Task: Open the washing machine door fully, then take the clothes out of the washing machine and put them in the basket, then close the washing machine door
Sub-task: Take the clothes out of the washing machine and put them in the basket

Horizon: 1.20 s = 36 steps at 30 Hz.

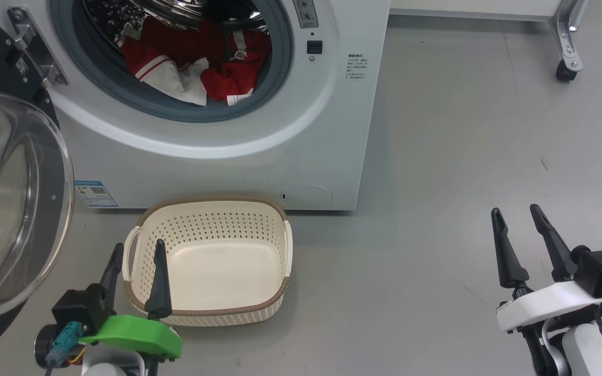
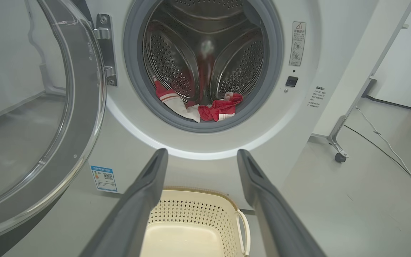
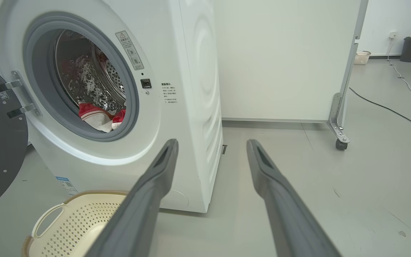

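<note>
Head view first: the washing machine (image 1: pixel 306 156) takes up the upper left and centre of the frame, drum mouth wide open. The clothes (image 1: pixel 196 62) lie heaped red and white inside the drum, up at top centre. The washing machine door (image 1: pixel 13 198) hangs swung out along the left edge, its clear glass bowl bulging toward us. Just below the machine, the basket (image 1: pixel 212 230) sits on the grey floor (image 1: pixel 437 156) with nothing in it. At lower left is the left gripper (image 1: pixel 139 245), fingers apart and gripping nothing, its tips overlapping the basket's left side in the picture. At lower right is the right gripper (image 1: pixel 515 210), also spread and empty, over bare floor well apart from the machine.

Over to the left wrist view: the two fingers rise spread from the bottom edge. The basket shows between them at the bottom, and the clothes rest on the drum's lower lip at upper centre. The door fills the left side, with a blue label (image 2: pixel 103 178) beside it.

Now the right wrist view: the fingers are parted, nothing between them. The machine stands at the left with the clothes low in the drum, the basket in the lower left corner, and a wheeled frame (image 3: pixel 337 125) at right.
</note>
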Available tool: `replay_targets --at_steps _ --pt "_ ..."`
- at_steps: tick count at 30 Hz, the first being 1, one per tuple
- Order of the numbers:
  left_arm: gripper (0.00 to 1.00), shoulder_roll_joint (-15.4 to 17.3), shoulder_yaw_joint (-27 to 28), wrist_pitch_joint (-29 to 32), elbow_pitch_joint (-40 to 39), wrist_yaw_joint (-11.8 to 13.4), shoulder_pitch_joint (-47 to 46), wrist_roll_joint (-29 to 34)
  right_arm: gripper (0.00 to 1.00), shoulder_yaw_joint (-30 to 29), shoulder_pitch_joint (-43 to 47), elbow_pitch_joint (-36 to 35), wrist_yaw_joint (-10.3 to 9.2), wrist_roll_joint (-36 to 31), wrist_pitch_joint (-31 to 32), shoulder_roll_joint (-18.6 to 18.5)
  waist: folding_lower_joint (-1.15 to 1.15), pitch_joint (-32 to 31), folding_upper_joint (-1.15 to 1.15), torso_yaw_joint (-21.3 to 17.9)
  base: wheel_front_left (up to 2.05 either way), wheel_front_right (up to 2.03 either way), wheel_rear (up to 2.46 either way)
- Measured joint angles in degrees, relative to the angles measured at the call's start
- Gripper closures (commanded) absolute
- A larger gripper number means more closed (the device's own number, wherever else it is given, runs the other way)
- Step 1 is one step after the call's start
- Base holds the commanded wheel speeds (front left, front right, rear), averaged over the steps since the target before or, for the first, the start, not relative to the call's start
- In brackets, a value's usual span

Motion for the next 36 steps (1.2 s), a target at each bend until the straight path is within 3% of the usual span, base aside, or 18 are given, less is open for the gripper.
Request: replay_targets --at_steps 18,36 --pt "0.0 -0.04 0.02 0.0 -0.32 0.08 0.0 0.98 0.0 -0.13 0.1 0.18 0.0 -0.01 0.0 0.05 0.0 0.08 0.0 0.01 0.86 -0.86 0.0" --pt "0.0 -0.05 0.02 0.0 -0.37 0.08 0.0 1.41 0.0 -0.14 0.12 0.21 0.0 -0.52 0.0 0.32 0.0 -0.06 0.0 -0.09 0.18 -0.18 0.0"
